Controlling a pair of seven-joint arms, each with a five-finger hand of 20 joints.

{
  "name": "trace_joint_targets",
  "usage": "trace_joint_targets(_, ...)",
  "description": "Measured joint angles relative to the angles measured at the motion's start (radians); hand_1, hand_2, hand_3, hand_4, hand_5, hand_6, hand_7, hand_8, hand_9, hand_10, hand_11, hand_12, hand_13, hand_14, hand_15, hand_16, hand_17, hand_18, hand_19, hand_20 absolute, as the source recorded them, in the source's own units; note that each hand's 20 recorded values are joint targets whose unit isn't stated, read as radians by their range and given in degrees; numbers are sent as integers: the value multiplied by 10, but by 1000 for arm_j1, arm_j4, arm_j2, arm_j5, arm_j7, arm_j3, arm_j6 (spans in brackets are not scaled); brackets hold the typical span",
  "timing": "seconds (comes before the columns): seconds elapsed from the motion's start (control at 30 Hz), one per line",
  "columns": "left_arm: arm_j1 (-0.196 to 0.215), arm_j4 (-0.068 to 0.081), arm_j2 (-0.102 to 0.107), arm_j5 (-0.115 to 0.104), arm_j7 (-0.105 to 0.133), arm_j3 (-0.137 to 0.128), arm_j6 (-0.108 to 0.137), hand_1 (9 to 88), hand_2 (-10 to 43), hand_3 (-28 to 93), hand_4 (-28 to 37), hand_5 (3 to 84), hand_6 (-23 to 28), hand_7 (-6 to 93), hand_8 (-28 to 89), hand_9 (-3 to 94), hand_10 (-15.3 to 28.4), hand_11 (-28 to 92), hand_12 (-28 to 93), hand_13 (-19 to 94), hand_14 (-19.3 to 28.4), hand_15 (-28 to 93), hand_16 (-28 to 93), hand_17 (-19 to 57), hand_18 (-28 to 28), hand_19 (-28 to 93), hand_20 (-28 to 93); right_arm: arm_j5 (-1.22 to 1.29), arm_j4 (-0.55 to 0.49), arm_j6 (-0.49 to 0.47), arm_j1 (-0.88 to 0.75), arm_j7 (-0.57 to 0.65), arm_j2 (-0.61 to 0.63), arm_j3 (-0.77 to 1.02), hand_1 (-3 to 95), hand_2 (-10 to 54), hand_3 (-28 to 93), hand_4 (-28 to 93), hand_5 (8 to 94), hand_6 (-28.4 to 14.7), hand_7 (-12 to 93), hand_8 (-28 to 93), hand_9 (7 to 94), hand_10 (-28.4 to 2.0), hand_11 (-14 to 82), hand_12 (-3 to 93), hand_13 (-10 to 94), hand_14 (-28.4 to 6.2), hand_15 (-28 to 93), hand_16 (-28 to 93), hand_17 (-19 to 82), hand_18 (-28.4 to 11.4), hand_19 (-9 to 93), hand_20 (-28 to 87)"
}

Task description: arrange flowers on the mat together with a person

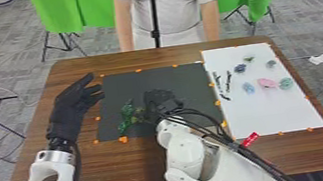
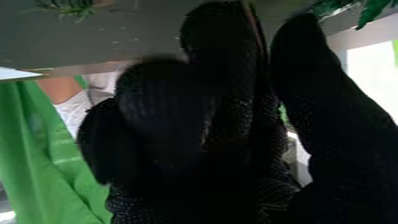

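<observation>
My right hand [image 1: 161,101] is low over the middle of the dark mat [image 1: 183,73], close beside green leafy sprigs [image 1: 127,116]. In the right wrist view, the right hand [image 2: 213,110] is nearly closed with nothing held, its thumb apart from the fingers; green leaves [image 2: 375,11] are beyond the thumb and another green sprig [image 2: 69,7] is farther off. My left hand [image 1: 74,102] hovers open by the mat's left edge. On the white mat [image 1: 264,115] are a pink flower [image 1: 267,83], bluish flowers [image 1: 240,68], a pale green flower [image 1: 286,83] and dark stems [image 1: 228,80].
Orange tape pieces [image 1: 123,140] mark the mats' borders. A red tag [image 1: 250,139] is attached near my right arm's cables, over the white mat's near left corner. The wooden table [image 1: 115,170] extends around both mats.
</observation>
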Motion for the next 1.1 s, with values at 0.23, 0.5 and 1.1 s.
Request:
trace_joint_targets(0.23, -4, 3, -7, 5, -8, 2, -6, 269, 78, 766, -243, 425, 97, 118, -82, 406, 202, 282, 95, 308, 282, 563, -98, -54, 269, 567, 221, 16, -6, -2, -16, -2, -9, 6, 443, -71, 630, -241, 836, -37, 108, -53, 937, -109, 306, 145, 937, -52, 484, 163, 704, -101, 932, -7)
trace_joint_targets(0.5, 15, -7, -3, -1, 10, -5, 6, 267, 79, 767, -242, 425, 98, 118, -82, 406, 202, 283, 95, 308, 282, 564, -98, -54, 269, 567, 221, 27, -35, 67, -27, -33, 1, 12, 385, -47, 625, -220, 791, -28, 124, -104, 937, -115, 301, 162, 937, -58, 483, 192, 669, -126, 932, 101)
trace_joint_targets(1.1, 137, -50, 24, -28, 62, -61, 59, 267, 78, 769, -244, 425, 97, 120, -83, 406, 203, 283, 95, 307, 281, 565, -99, -55, 269, 567, 220, 181, -327, 15, -180, -70, 227, 196, 234, 83, 633, -189, 840, -45, 126, -102, 937, -133, 397, 163, 937, -93, 561, 215, 637, -196, 932, 337)
